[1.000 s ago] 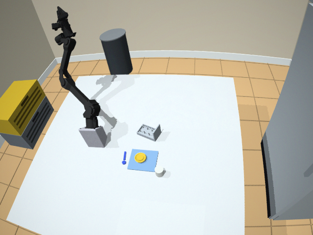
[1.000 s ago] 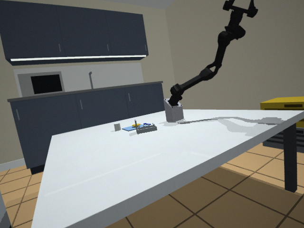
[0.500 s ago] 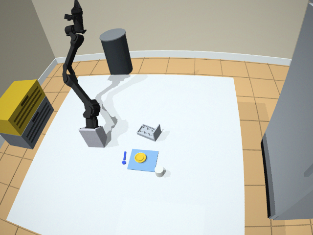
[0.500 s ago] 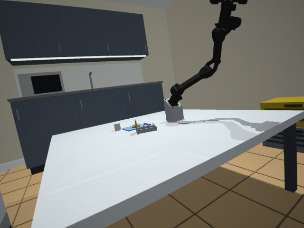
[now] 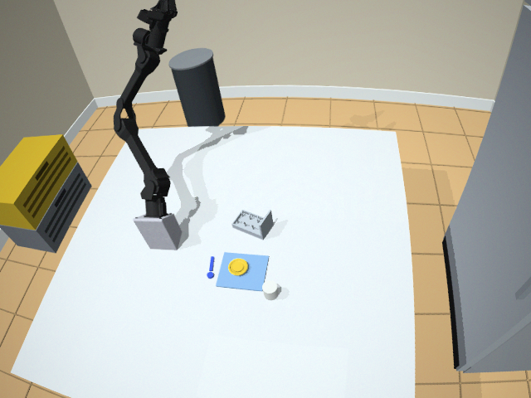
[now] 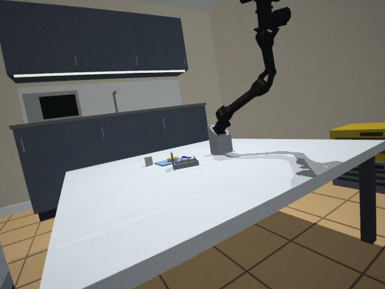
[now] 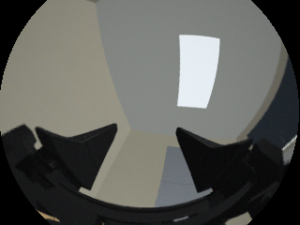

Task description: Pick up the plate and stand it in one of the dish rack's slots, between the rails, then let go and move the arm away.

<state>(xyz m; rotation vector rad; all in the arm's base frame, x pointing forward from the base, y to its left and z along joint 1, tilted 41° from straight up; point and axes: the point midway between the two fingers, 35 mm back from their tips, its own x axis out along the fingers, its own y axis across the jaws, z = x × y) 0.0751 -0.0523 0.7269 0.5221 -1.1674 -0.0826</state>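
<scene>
The yellow plate [image 5: 237, 266] [image 6: 172, 158] lies flat on a blue mat [image 5: 248, 281] [image 6: 160, 163]. The small grey dish rack [image 5: 267, 224] [image 6: 186, 165] stands on the table beside the mat, with a taller panel at one end. Its slots hold no plate. My gripper [image 7: 147, 128] is open with nothing between its fingers in the wrist view. It is raised high above the table, far from plate and rack, and faces the walls and ceiling. Its fingers are cut off at the top edge of the top and exterior views.
A white cup [image 5: 270, 290] [image 6: 148, 161] stands at the mat's corner. A blue spoon-like utensil [image 5: 211, 264] [image 6: 186, 156] lies beside the mat on the arm's side. A dark cylindrical bin [image 5: 199, 92] stands beyond the table's far edge.
</scene>
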